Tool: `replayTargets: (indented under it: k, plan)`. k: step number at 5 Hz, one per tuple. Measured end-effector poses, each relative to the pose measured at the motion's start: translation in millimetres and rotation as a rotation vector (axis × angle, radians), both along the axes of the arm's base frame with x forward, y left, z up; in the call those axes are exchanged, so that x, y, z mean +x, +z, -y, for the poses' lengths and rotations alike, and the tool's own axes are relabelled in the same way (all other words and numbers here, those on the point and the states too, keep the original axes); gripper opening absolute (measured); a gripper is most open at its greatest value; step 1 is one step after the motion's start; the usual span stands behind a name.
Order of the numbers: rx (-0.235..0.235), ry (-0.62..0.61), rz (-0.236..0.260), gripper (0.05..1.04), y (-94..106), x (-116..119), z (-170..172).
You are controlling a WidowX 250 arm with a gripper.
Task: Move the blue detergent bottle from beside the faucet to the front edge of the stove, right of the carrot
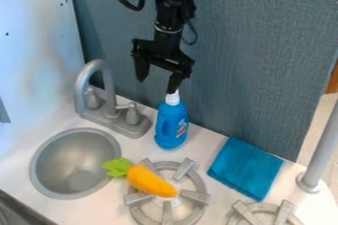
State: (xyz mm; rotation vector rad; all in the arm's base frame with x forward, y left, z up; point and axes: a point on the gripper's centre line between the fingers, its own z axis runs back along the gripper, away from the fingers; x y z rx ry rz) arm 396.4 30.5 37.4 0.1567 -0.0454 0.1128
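- Your black claw (pixel 158 78) hangs above the blue bottle (pixel 172 126), its two fingers spread apart with nothing between them; one tip is at the white cap (pixel 172 98), though you cannot tell whether they touch.
- The bottle stands upright on the white counter (pixel 203 146), between the grey faucet (pixel 80 93) and the folded blue cloth (pixel 245 168), behind the burner (pixel 167 211) that the orange toy carrot (pixel 150 180) lies on.
- Expect smooth, fairly stiff plastic, probably light if hollow; you cannot tell whether it's full.
- Your best hold is the upper body, just below the cap, squeezed from both sides; the narrow cap could slip or tip it.
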Motion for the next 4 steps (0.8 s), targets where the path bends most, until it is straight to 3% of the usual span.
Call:
replayTargets:
  k: [3, 4]
  plan:
    - [-0.082, -0.066, 0.166, 1.009, -18.0, 23.4, 9.9]
    - [-0.088, -0.068, 0.146, 1.009, -22.8, 21.4, 11.4]
